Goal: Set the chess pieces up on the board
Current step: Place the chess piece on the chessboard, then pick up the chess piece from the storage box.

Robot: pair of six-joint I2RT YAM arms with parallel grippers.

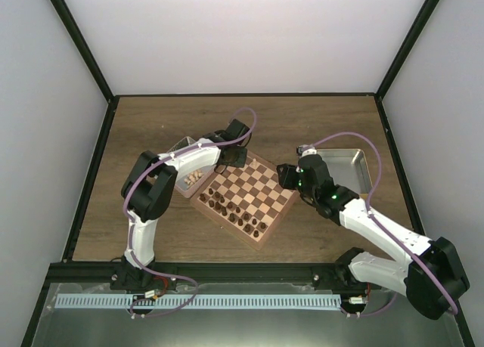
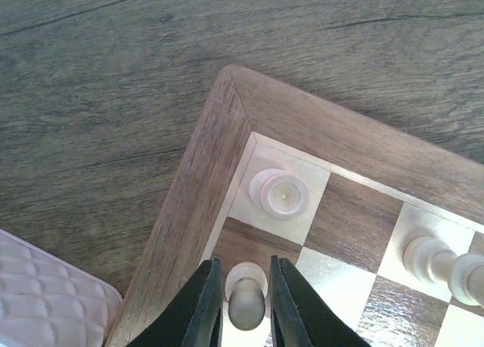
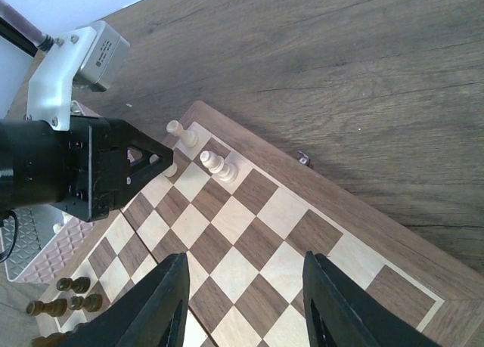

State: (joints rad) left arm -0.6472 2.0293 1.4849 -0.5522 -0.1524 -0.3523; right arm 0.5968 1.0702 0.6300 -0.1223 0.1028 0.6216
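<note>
Overhead view
- Board: board (image 1: 257, 188) lies cornerwise on the wooden table (image 1: 325, 120), between the two arms.
- Dark pieces: dark pieces (image 1: 234, 215) cluster along the board's near-left side.
- Light pieces: a few stand at the board's far corner; more light pieces (image 1: 193, 178) lie in the left tray (image 1: 181, 147) just beside the board.
- Right tray: silver tray (image 1: 349, 169) sits right of the board, apart from it.
- Left gripper: left gripper (image 1: 233, 156) is over the far-left corner of the board.
- Right gripper: right gripper (image 1: 286, 175) is above the board's right edge.

Left wrist view
- Pincer: fingers stand narrowly spaced either side of a light pawn (image 2: 246, 294); I cannot tell whether the pads press on it.
- Pawn: upright on the dark square next to the corner square, against the rim (image 2: 197, 181).
- Corner square: a round-topped light piece (image 2: 280, 194) stands on it.
- Right edge: another light piece (image 2: 439, 264) on a light square, partly cut off.
- Lower left: a pale ribbed surface (image 2: 45, 294), just off the board.

Right wrist view
- Pincer: fingers (image 3: 162, 302) spread apart, nothing between them, above the middle squares.
- Far corner: two light pieces, corner piece (image 3: 181, 134) and taller piece (image 3: 215, 165), stand beside the left gripper's tips.
- Lower left: dark pieces on their squares.
</note>
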